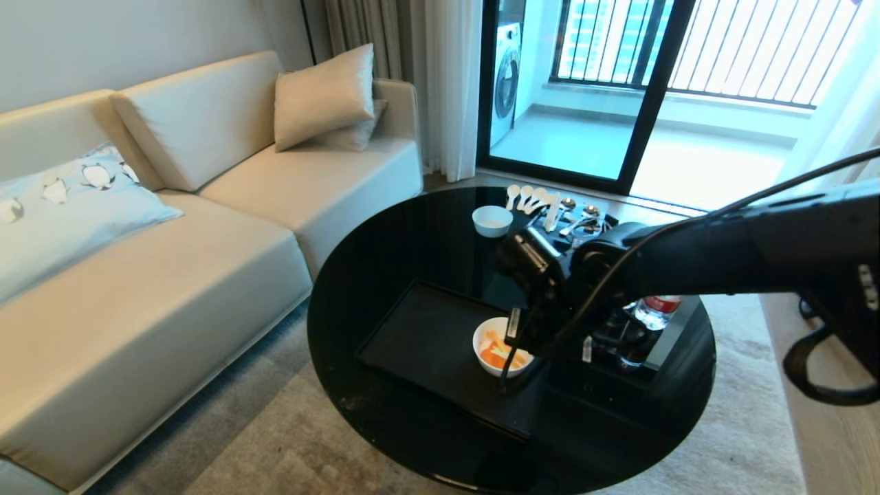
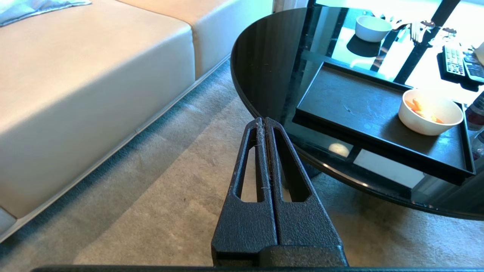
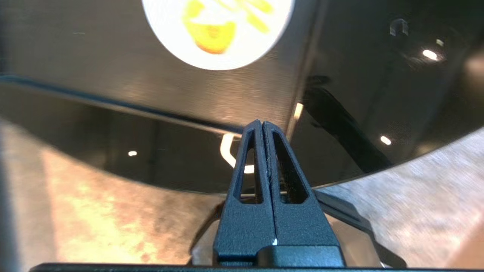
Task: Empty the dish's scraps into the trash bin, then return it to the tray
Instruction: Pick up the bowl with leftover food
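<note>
The dish [image 1: 502, 356], a white deep bowl, stands at the right end of the black tray [image 1: 423, 337] on the round table. Orange and pale scraps [image 1: 500, 352] lie inside it. My right gripper [image 1: 507, 383] hangs over the dish's near right side, pointing down, shut and empty. In the right wrist view its shut tips [image 3: 262, 122] sit over the tray's near rim [image 3: 113, 105], short of the dish [image 3: 219, 45] and scraps [image 3: 211, 36]. My left gripper [image 2: 263, 120] is parked shut over the carpet beside the table. The trash bin is out of view.
A smaller white bowl [image 1: 492, 221], spoons [image 1: 543, 203] and remotes [image 2: 459, 62] lie at the table's far side. A water bottle [image 1: 656, 309] stands right of the tray under my right arm. The sofa [image 1: 172, 275] runs along the left.
</note>
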